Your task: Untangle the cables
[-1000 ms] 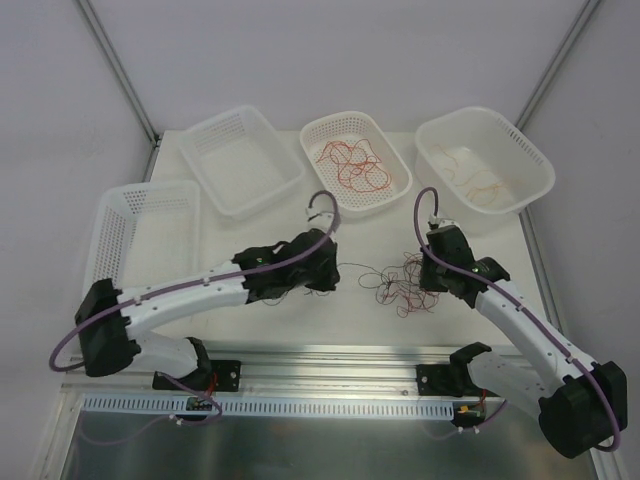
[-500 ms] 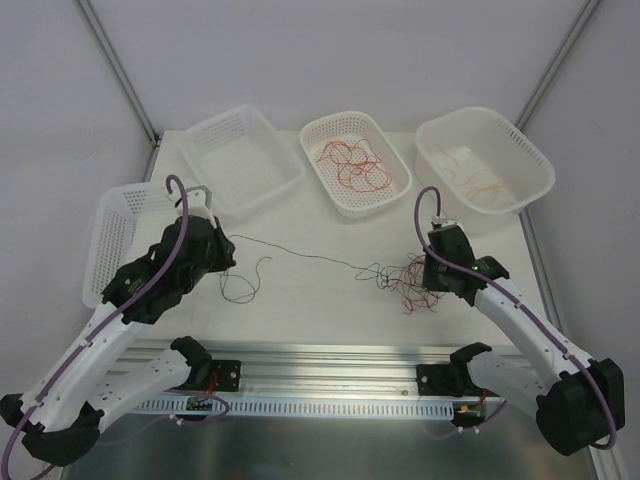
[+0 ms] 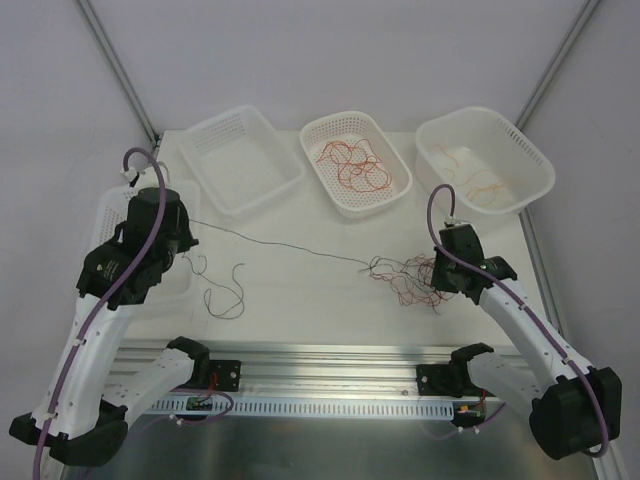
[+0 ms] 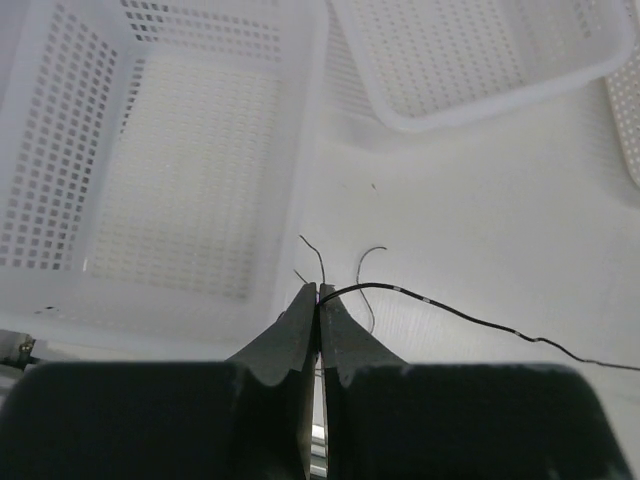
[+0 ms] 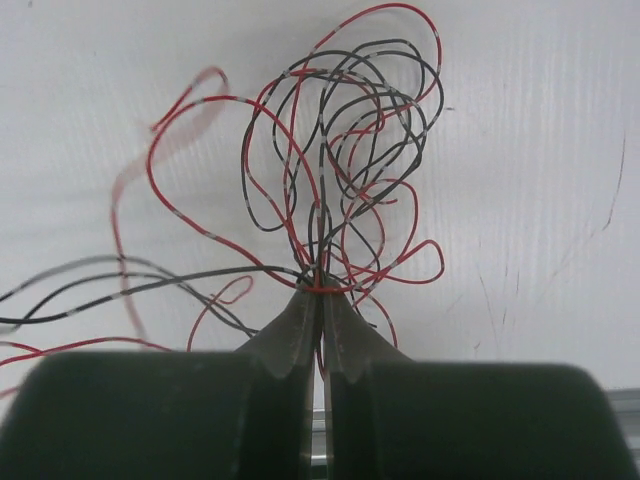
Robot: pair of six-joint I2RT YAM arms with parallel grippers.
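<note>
A tangle of thin red and black cables [image 3: 405, 278] lies on the white table at the right. My right gripper [image 3: 443, 276] is shut on the tangle [image 5: 345, 160], with several wires pinched at its fingertips [image 5: 320, 292]. My left gripper [image 3: 178, 232] is shut on one black cable [image 3: 290, 246], which runs slightly slack from it across the table to the tangle. In the left wrist view the black cable [image 4: 470, 319] leaves the shut fingertips [image 4: 319, 292] to the right. A loose black end [image 3: 228, 292] curls on the table below the left gripper.
Four white baskets: one at the far left [image 3: 108, 235] under my left gripper, one empty at the back left [image 3: 275, 185], one at the back middle [image 3: 395, 195] holding red cables, one at the back right [image 3: 535, 190] holding orange cables. A metal rail [image 3: 330, 400] runs along the near edge.
My left gripper has swung far to the left and up over the left basket, pulling one black cable out of the tangle. The right gripper stayed on the tangle, shifting slightly right.
</note>
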